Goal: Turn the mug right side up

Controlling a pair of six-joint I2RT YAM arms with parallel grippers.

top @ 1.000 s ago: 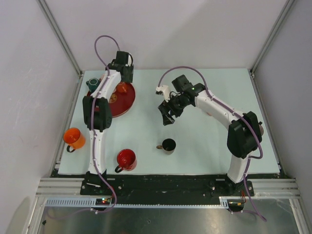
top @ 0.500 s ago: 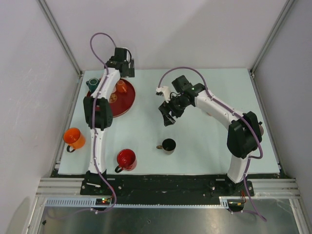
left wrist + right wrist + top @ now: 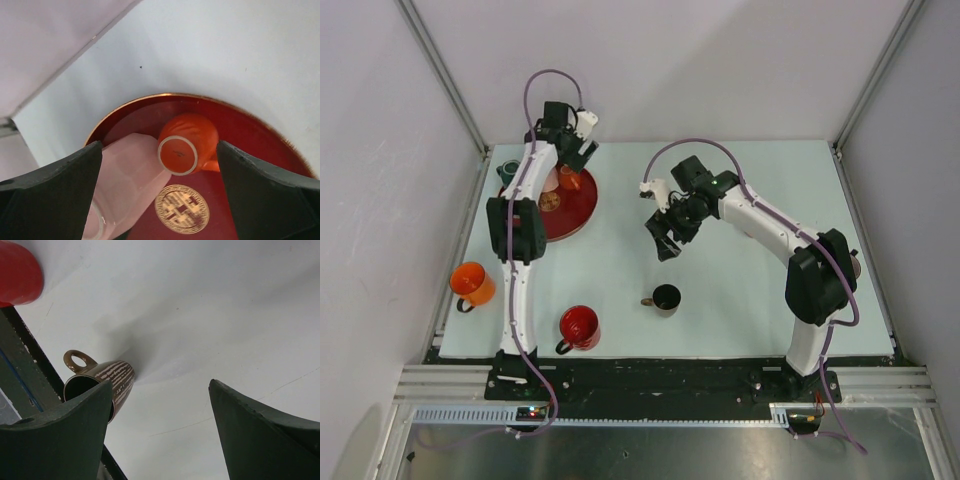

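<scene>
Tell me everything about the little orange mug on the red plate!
The orange mug is small, round and shiny, like glazed ceramic. It stands upside down on the red plate, its pale-ringed bottom facing up. What looks like its handle pokes out on one side. A pink cup stands upside down right against it, maybe touching. The left gripper hangs open above, not holding it.

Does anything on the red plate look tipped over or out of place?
Yes. The small orange mug on the red plate stands upside down, its ringed base facing up. Right beside it, a pink faceted cup seems to stand upside down too.
</scene>
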